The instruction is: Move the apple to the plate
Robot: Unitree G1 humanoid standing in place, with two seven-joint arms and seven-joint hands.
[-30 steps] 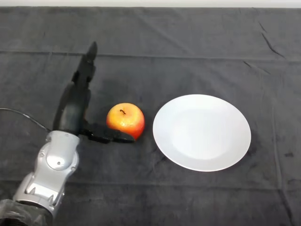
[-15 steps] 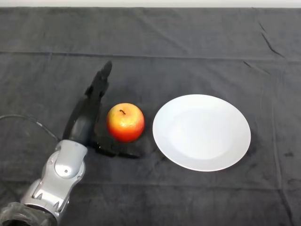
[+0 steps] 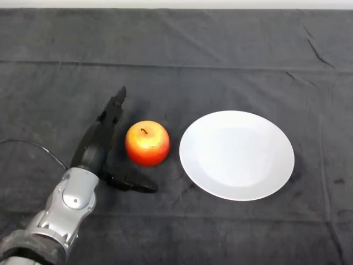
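In the head view, the left hand (image 3: 98, 148) lies on the dark cloth (image 3: 220, 55) just to the left of the apple (image 3: 146, 143). Its fingers (image 3: 114, 106) are stretched out and point away from the robot, and the thumb (image 3: 130, 184) reaches to the right, below the apple. The hand is spread apart and holds nothing. Compared with one second ago, the thumb has left the lower side of the apple and now sits a little nearer to the robot, while the fingers have swung closer to the fruit. The apple itself has not moved. I judge that the hand is adjusting its position before a grasp, so the carrying is not yet started.

The apple is round, glossy, red with yellow patches, and its stem points up. It stands near the left rim of the plate (image 3: 276, 138) without touching it. The plate is white, smooth, round and probably shallow. The cloth looks soft and slightly wrinkled.
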